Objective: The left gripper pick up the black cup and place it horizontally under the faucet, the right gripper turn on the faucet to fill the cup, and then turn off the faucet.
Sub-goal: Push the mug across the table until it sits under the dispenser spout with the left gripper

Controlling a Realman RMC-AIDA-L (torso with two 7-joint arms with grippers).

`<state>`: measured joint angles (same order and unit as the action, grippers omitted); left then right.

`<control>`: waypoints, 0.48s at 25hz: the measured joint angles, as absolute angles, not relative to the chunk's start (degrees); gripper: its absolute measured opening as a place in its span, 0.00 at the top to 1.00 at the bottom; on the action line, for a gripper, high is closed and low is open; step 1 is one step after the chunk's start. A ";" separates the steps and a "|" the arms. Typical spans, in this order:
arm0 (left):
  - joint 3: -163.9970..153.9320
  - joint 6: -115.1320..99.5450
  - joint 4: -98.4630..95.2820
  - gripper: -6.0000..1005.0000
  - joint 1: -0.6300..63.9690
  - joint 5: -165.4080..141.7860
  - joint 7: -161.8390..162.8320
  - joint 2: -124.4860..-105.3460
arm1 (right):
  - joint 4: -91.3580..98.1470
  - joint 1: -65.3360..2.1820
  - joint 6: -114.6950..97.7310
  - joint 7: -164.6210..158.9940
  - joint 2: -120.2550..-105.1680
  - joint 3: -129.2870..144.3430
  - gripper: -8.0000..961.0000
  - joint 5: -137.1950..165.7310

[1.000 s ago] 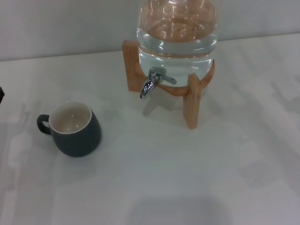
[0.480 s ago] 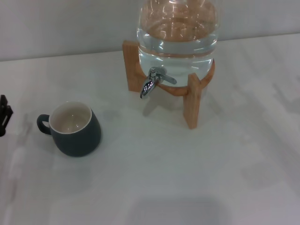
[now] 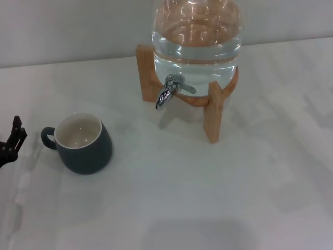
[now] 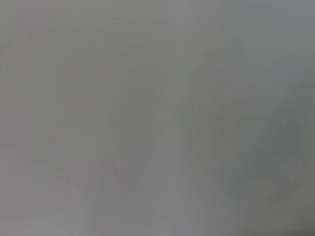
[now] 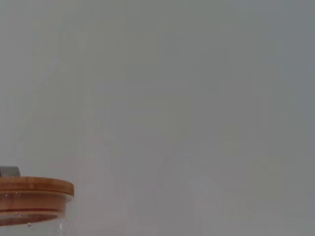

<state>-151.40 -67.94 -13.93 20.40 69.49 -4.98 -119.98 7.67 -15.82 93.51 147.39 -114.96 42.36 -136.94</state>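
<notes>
Now my left gripper (image 3: 11,140) is at the left edge of the head view, just beside the handle of the black cup (image 3: 83,143) but apart from it; only its short prongs show, holding nothing, and I cannot tell how far they are open. Upright on the white table (image 3: 182,192), the cup stands well apart from the faucet (image 3: 167,92), which points down from the glass jar (image 3: 196,36) on its wooden stand (image 3: 214,112). My right gripper is not visible, and its wrist view shows only the jar's wooden lid (image 5: 32,194).
</notes>
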 joint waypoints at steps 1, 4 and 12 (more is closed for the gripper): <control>-151.40 -67.94 -13.95 0.12 20.34 69.49 -4.98 -119.99 | 7.67 -15.78 93.58 147.39 -114.96 42.37 0.14 -136.93; -151.42 -67.90 -13.97 0.12 20.07 69.50 -4.99 -120.05 | 7.78 -15.63 93.67 147.39 -114.92 42.36 0.14 -136.91; -152.32 -66.66 -13.98 0.12 19.50 69.49 -4.74 -120.06 | 8.24 -15.12 93.80 147.39 -114.88 42.36 0.14 -136.39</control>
